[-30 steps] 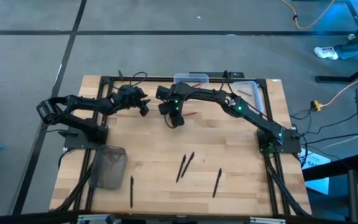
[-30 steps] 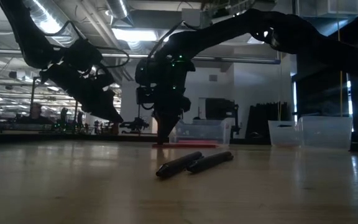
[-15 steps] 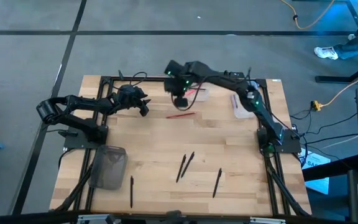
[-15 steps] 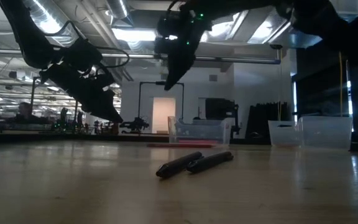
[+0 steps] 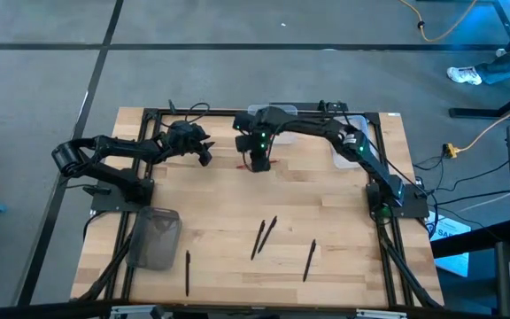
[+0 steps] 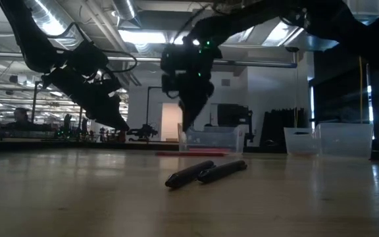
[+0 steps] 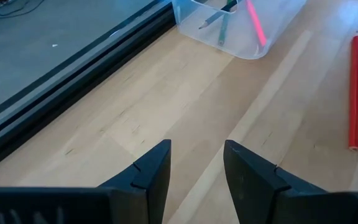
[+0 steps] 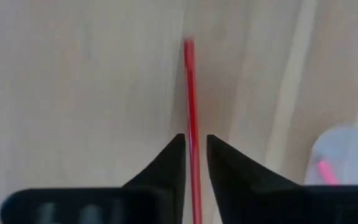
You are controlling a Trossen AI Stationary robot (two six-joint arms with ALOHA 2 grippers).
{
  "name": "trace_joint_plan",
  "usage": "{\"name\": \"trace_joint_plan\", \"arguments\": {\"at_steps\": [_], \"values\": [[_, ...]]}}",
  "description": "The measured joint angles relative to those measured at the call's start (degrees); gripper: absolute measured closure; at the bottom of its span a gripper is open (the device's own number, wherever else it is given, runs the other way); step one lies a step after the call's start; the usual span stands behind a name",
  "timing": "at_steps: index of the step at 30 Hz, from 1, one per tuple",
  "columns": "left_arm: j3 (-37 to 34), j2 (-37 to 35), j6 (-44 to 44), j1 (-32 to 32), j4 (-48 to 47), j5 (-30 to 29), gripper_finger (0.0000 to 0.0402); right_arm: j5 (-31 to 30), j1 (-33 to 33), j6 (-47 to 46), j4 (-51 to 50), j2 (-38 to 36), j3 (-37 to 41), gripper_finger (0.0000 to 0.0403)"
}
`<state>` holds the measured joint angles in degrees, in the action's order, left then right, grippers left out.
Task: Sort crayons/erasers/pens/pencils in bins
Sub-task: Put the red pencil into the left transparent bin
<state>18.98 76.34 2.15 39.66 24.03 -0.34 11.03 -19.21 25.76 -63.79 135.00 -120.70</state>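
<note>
Red pencil [image 8: 191,93] is seen lying flat on the tabletop [image 5: 326,221] near its far edge, just beside a clear bin [image 7: 229,31]. Above it hovers the right tool [image 8: 194,149], fingers slightly apart. The left tool [image 7: 196,163] is held open nearby, empty.

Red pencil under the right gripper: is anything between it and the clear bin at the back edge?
Nothing visible. The red pencil lies flat on bare wood, in line with the gap of the right gripper, whose fingers stand slightly apart. The clear bin sits just beyond it, with only bare tabletop between. The left gripper waits open, off to the side.
</note>
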Motion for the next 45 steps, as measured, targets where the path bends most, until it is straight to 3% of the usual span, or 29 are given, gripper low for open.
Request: {"name": "trace_joint_plan", "arguments": {"at_steps": [6,11,17,26,34,45], "values": [[0.00,0.00,-0.07,0.00,0.95,-0.02,0.0261,-3.63,0.37,-0.02,1.76,0.00,7.94,0.0295],[0.00,0.02,-0.10,0.01,2.78,-0.07,0.0260,-6.40,0.39,-0.03,4.80,-0.42,12.26,0.0292],[0.00,0.02,1.05,-1.95,4.76,-0.02,0.0260,-7.43,0.41,-0.04,4.76,-0.33,11.99,0.0315],[0.00,0.02,4.44,-7.64,9.74,0.05,0.0260,-6.88,0.35,-1.41,4.32,-0.36,11.83,0.0393],[0.00,-0.37,4.41,-7.82,9.58,-0.07,0.0260,-6.86,0.25,-1.73,4.20,-0.50,11.82,0.0399],[0.00,-8.35,5.89,-7.82,3.70,-0.46,0.0260,-7.04,0.28,-3.23,-1.91,-0.57,7.86,0.0390]]}}
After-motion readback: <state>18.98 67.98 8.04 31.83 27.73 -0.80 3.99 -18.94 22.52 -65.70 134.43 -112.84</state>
